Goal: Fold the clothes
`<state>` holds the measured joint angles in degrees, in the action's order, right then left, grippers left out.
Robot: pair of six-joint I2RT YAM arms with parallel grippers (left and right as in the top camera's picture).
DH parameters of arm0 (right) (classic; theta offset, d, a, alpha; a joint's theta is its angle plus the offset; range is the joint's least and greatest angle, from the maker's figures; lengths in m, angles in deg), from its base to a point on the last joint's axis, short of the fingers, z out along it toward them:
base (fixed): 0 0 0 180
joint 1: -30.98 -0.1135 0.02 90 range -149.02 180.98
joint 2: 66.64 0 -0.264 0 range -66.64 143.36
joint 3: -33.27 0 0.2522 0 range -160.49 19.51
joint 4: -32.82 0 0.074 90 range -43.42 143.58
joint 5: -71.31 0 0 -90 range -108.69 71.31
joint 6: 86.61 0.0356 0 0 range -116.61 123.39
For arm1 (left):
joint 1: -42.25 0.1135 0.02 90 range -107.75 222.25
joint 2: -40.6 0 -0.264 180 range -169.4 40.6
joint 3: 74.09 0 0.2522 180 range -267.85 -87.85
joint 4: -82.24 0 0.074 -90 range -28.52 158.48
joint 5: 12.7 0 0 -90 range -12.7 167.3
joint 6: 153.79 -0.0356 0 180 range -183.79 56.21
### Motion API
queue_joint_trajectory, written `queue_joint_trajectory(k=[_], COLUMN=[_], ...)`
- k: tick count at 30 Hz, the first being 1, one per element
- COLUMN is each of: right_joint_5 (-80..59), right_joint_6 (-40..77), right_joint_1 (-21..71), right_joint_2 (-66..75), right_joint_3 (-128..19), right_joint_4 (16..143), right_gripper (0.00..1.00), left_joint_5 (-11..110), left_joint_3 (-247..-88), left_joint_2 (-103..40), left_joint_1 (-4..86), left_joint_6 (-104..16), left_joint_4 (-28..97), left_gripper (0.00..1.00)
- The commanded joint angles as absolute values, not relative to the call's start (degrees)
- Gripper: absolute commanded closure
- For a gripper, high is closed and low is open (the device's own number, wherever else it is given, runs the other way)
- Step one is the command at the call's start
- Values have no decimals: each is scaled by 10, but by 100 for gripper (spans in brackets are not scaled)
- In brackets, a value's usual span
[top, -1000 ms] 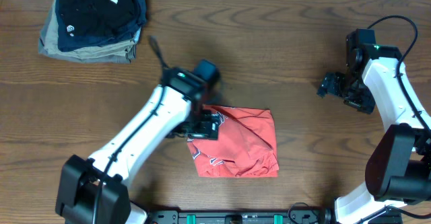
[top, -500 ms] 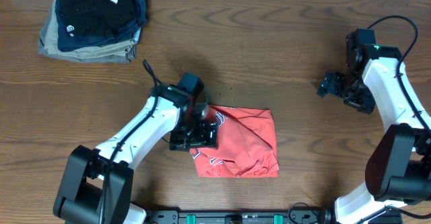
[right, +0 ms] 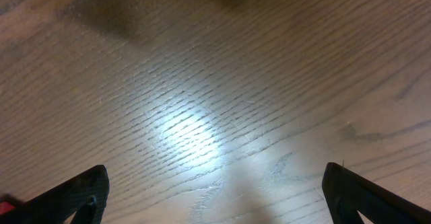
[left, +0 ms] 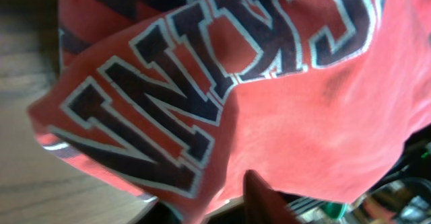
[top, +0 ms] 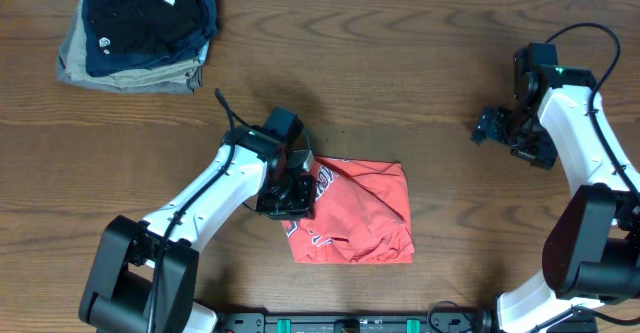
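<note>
Now the left jaws pinch the left edge of the T-shirt point(top: 360, 208), while the right jaws gape well away.

Overhead: bright, even light from above. Grain of the table point(top: 420, 93) is crisp, no glare. Soft, short shadows: a faint smudge beyond the left arm point(top: 215, 198), a thin dark edge under the stack point(top: 140, 23).

Left wrist: shirt point(left: 303, 116) very close, fills the frame, soft focus. Letter edges smeared. Upper left corner dim, lower right murky and dark.

Right wrist: white glare patch on the wood at centre left. Broad shadow across the upper left. Fingers point(right: 74, 197) at the lower corners are black, blurred silhouettes.
</note>
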<state>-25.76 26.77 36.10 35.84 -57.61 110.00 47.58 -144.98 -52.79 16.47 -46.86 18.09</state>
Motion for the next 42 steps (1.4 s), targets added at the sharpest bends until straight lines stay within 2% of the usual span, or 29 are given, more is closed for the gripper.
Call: queue_joint_trajectory(k=[1, 7, 13, 27, 35, 38, 42], right_joint_5=[-257, -257, -257, -257, -257, -257, -257], right_joint_6=[260, 260, 260, 260, 260, 260, 260], right_joint_1=[364, 364, 364, 364, 364, 364, 364], right_joint_2=[359, 359, 359, 359, 359, 359, 359], right_joint_3=[-576, -576, -576, -576, -576, -576, -576], right_joint_4=[1100, 1100, 1100, 1100, 1100, 1100, 1100], right_gripper=[1, 1, 1, 1, 1, 1, 1], left_joint_5=[466, 405, 402, 404, 405, 404, 404], left_joint_3=[-1455, -1483, -1523, -1530, -1527, -1525, -1525], left_joint_2=[-529, -522, -498, -494, -504, -510, -511], left_joint_1=[164, 164, 152, 145, 144, 135, 123], left_joint_6=[-472, -472, -467, -422, -422, -423, -423], left_joint_4=[180, 179, 182, 324, 348, 348, 352], left_gripper=[94, 94, 94, 94, 87, 73, 72])
